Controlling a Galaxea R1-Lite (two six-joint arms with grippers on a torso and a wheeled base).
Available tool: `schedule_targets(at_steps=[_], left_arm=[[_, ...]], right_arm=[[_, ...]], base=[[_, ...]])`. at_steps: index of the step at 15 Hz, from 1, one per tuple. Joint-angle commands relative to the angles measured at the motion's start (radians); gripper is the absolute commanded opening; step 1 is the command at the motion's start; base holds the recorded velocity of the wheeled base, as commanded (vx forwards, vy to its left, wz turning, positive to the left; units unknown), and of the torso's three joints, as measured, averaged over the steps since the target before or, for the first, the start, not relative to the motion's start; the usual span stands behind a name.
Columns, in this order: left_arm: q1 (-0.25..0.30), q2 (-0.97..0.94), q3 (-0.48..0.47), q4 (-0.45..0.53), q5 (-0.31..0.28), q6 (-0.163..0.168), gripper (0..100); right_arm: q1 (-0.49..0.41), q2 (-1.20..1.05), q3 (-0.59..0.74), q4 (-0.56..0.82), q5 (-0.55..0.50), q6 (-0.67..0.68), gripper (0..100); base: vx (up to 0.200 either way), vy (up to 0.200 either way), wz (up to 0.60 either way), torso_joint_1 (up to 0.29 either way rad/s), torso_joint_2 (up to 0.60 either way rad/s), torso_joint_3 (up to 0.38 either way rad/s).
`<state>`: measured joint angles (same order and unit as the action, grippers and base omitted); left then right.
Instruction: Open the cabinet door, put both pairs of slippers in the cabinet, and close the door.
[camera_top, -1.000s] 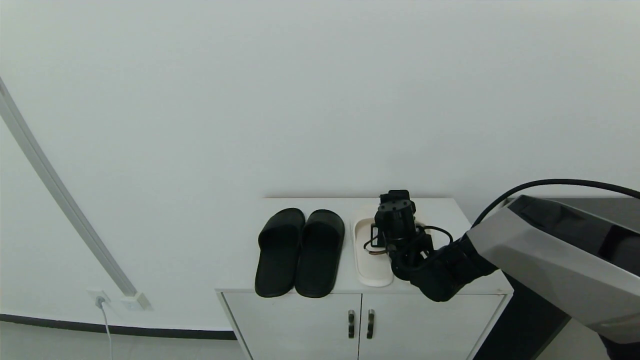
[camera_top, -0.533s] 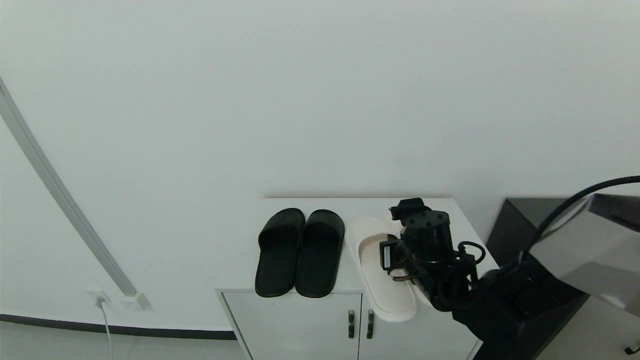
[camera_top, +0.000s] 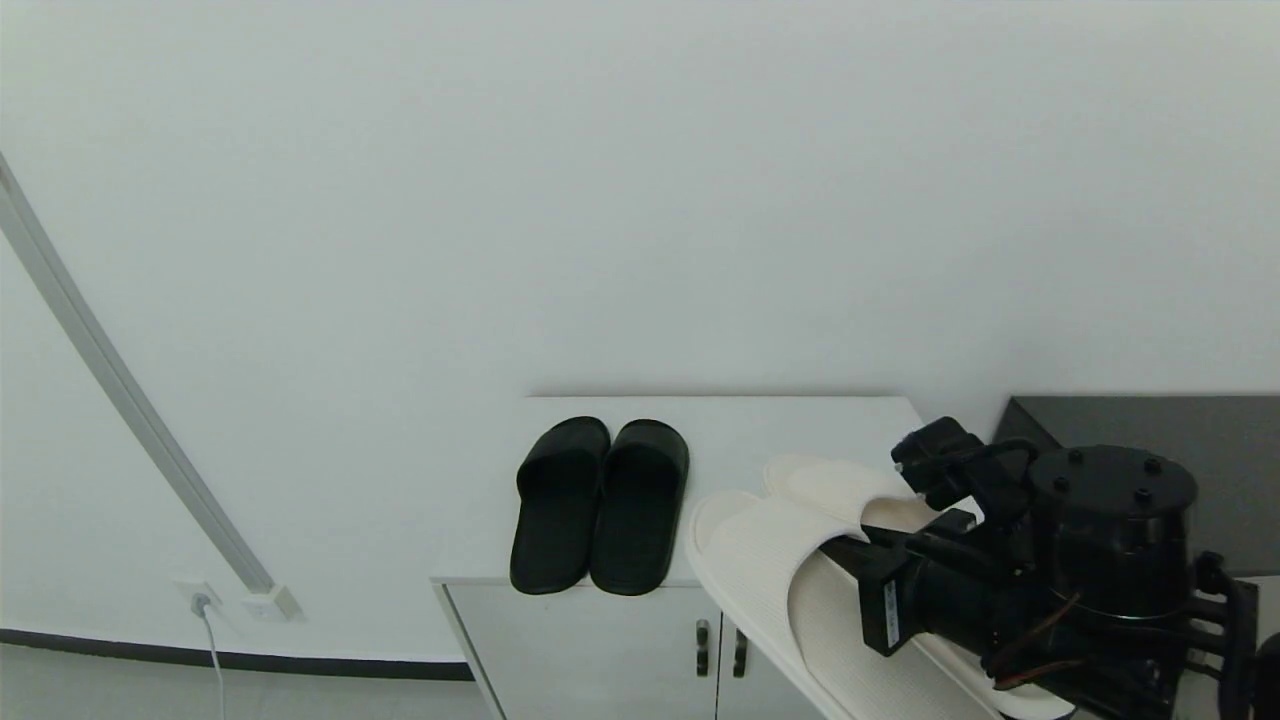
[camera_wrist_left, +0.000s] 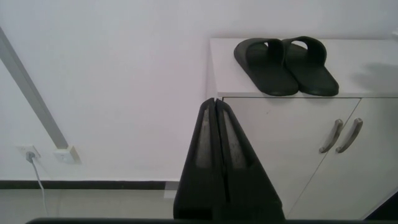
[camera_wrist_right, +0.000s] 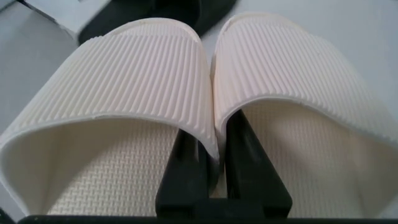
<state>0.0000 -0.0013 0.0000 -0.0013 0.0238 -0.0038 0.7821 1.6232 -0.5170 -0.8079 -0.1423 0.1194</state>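
A pair of black slippers (camera_top: 600, 505) lies side by side on the white cabinet's top (camera_top: 800, 420), toes toward the wall. My right gripper (camera_top: 852, 547) holds the pair of white slippers (camera_top: 770, 560) up in front of the cabinet's right side, off the top. In the right wrist view its fingers (camera_wrist_right: 186, 171) pinch the two inner strap edges of the white slippers (camera_wrist_right: 143, 81) together. Both cabinet doors are closed, handles (camera_top: 720, 647) meeting in the middle. My left gripper (camera_wrist_left: 216, 143) is shut and empty, low and to the left of the cabinet front (camera_wrist_left: 280, 137).
A wall socket with a cable (camera_top: 200, 602) and a slanted conduit (camera_top: 100, 370) are on the wall left of the cabinet. A dark surface (camera_top: 1150, 420) stands just right of the cabinet. Bare floor lies below the left gripper.
My right gripper has lifted the white slippers off the cabinet top and drawn them back and to the right, toward the head camera. The black slippers have not moved.
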Motion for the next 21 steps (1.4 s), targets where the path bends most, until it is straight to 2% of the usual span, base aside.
schedule_targets(at_steps=[1,2,8,11,17,21], left_arm=[[0.000,0.001,0.000,0.000,0.001,-0.001,0],[0.000,0.001,0.000,0.000,-0.001,-0.001,0],[0.000,0.001,0.000,0.000,-0.001,-0.001,0],[0.000,0.001,0.000,0.000,0.001,-0.004,0],[0.000,0.001,0.000,0.000,-0.001,-0.002,0],[0.000,0.001,0.000,0.000,0.001,-0.013,0]], right_arm=[[0.014,-0.062,0.015,0.003,0.001,0.000,0],[0.016,-0.060,0.026,0.003,0.006,0.000,0],[0.016,-0.057,0.048,0.003,0.026,-0.001,0],[0.016,-0.095,0.086,-0.002,0.049,-0.053,0],[-0.006,-0.108,0.100,0.001,0.052,-0.055,0],[0.006,-0.089,0.114,-0.001,0.053,-0.056,0]], base=[[0.000,0.000,0.00,0.000,0.00,0.000],[0.000,0.000,0.00,0.000,0.00,0.000],[-0.200,0.000,0.00,0.001,0.00,0.003],[-0.200,0.000,0.00,0.001,0.00,0.004],[0.000,0.000,0.00,0.000,0.00,0.000],[0.000,0.000,0.00,0.000,0.00,0.000]])
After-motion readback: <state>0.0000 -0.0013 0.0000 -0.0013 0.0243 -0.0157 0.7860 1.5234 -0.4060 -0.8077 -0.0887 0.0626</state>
